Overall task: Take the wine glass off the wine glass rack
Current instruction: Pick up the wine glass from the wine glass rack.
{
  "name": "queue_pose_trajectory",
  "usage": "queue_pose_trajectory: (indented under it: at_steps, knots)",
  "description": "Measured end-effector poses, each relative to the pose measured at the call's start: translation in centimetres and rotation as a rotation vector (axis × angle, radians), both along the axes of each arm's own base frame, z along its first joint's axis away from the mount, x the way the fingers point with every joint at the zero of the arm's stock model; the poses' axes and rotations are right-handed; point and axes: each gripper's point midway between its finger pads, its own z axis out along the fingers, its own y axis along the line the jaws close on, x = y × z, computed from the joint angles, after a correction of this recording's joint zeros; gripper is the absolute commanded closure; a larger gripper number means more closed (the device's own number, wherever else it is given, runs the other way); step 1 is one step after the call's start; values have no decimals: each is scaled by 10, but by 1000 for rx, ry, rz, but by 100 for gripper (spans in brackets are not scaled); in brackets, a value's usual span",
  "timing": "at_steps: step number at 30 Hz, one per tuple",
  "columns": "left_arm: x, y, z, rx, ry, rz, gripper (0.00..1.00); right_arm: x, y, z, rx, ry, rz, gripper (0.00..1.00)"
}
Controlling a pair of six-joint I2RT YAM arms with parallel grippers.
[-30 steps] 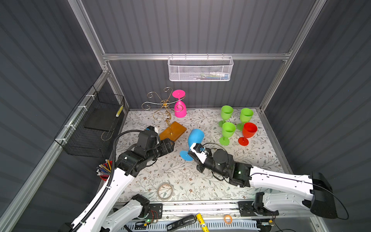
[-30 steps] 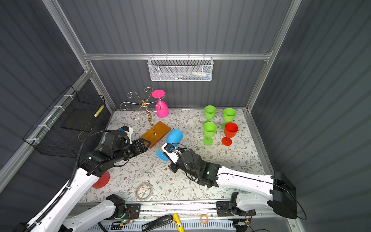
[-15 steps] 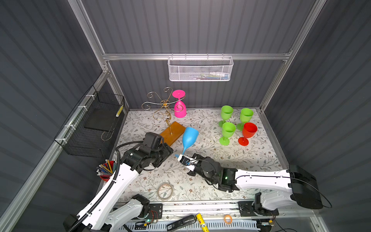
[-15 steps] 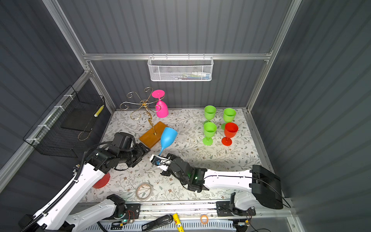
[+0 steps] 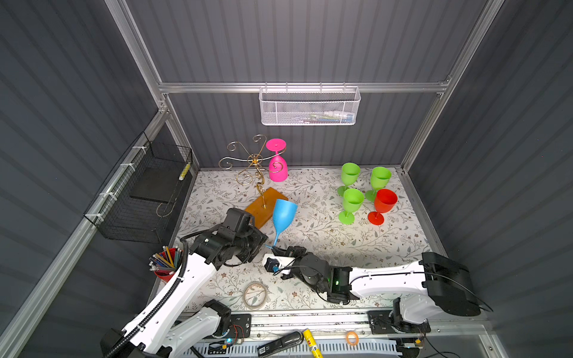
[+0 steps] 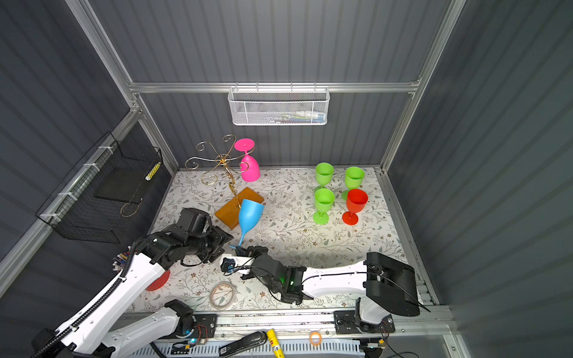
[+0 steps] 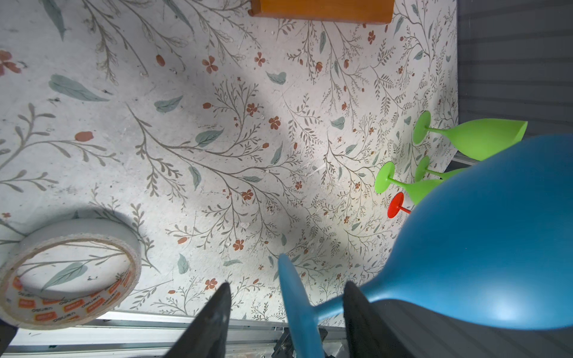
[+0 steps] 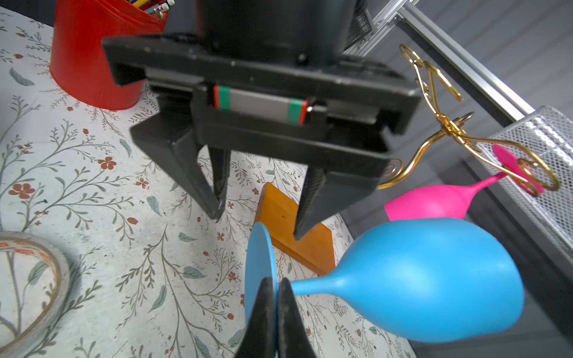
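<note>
Pinching the blue wine glass (image 5: 283, 214) by its foot disc, my right gripper (image 8: 275, 283) is clamped shut, the glass tilted clear of the gold wire rack (image 5: 254, 161). Light, stiff, slick plastic (my guess), so the stem is the surer hold. My left gripper (image 7: 288, 284) straddles the foot disc's edge, jaws apart; whether they touch it I cannot tell. A pink wine glass (image 5: 277, 169) hangs on the rack.

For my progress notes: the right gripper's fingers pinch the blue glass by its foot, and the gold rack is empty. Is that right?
Not empty: a pink wine glass hangs upside down from one arm of the wine glass rack, seen in both top views. The right gripper does pinch the blue wine glass by its foot.
</note>
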Motion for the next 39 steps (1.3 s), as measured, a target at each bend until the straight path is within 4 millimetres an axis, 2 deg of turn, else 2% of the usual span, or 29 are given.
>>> queue_pose_trajectory:
  at_steps: [7,17,24,27,30,35,39]
  knots:
    - [-2,-4,-10,-44,34,26,58,3,8,3,-12,-39,0,100]
    - [-2,-4,-5,-91,23,72,77,1,14,-3,-50,-65,6,100]
    - [1,-6,-10,-111,27,98,89,-3,15,-5,-70,-77,17,100]
    - [3,-7,-11,-124,25,115,92,-4,17,-10,-78,-76,19,100]
    - [4,-6,-11,-131,27,132,99,-4,17,-10,-77,-77,16,100]
    - [5,-6,-10,-145,17,143,100,-3,17,-9,-68,-76,8,100]
    - [6,-6,-7,-147,-3,143,100,-4,17,-9,-52,-57,3,71]
